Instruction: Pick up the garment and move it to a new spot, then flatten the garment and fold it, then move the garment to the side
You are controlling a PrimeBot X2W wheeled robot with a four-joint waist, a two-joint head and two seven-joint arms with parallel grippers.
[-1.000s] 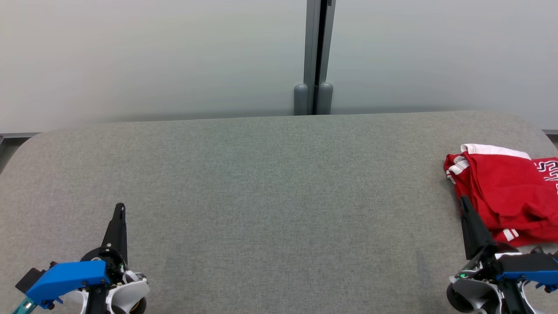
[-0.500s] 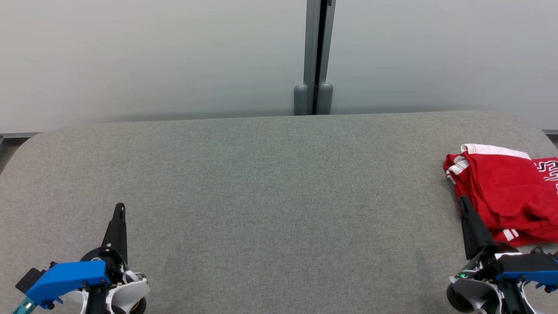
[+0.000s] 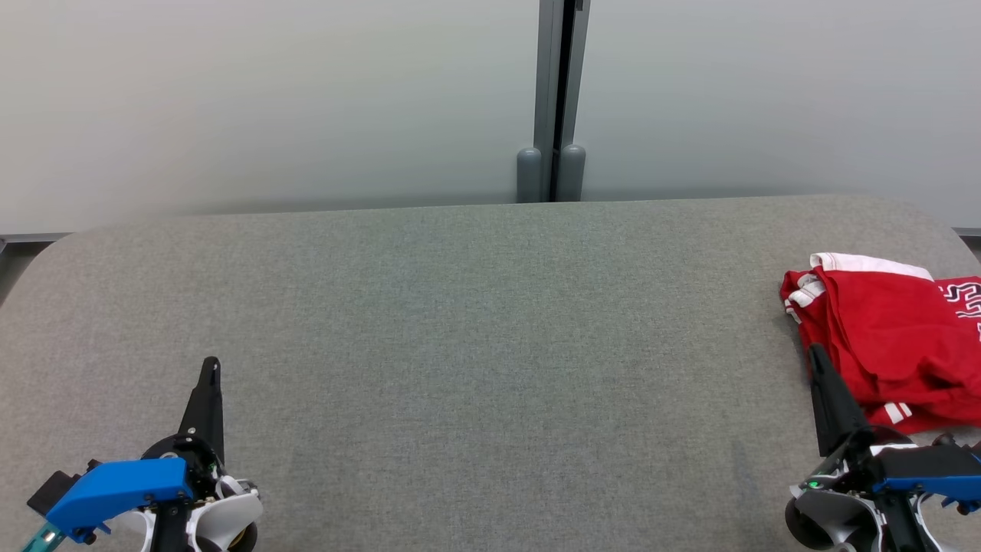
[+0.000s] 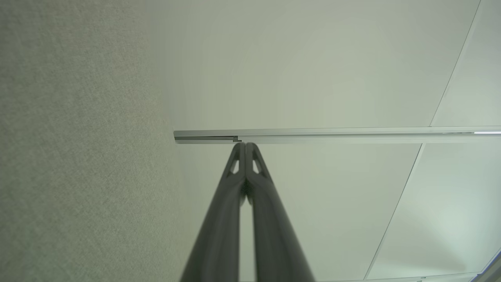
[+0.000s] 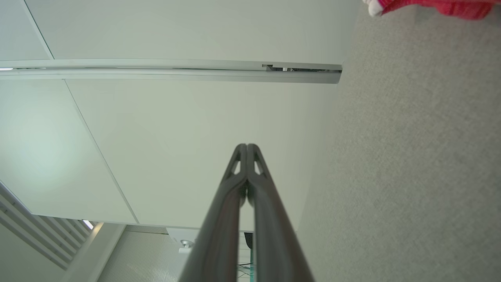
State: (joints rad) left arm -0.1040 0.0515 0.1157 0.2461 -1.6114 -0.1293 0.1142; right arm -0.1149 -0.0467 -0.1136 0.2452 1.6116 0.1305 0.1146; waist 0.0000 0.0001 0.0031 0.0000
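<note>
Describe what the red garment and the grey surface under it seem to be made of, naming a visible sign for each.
Red garment: soft knit cloth, probably cotton or polyester jersey, matt; it slumps in loose folds, with white striped trim.
Grey surface: woven fabric covering, matt; a fine flecked weave shows. What lies beneath cannot be told.

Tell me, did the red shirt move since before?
No. The red shirt lies at the same spot on the grey table, equally far from the wall post.
</note>
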